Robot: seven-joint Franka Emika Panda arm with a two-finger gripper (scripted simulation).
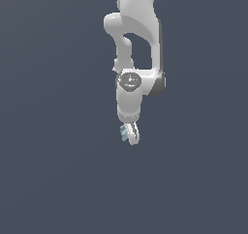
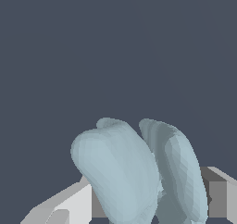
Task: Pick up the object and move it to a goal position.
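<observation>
We are gripping the small pale blue-grey lumpy chevron object [image 2: 139, 172] between the fingers of the white end effector [image 1: 130, 133], carrying it clear of the plain dark ground. We judge transport underway; no goal marker is showing.

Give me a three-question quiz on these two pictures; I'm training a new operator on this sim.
1. True or false: the object sits between the gripper's fingers.
2. What colour is the object? A) red B) pale blue-grey C) green
3. In the exterior view, which way does the arm reach into the picture?

Key
1. True: in the wrist view a finger shows on each side of it.
2. B.
3. Down from the top edge, with the gripper at its lower end.
</observation>
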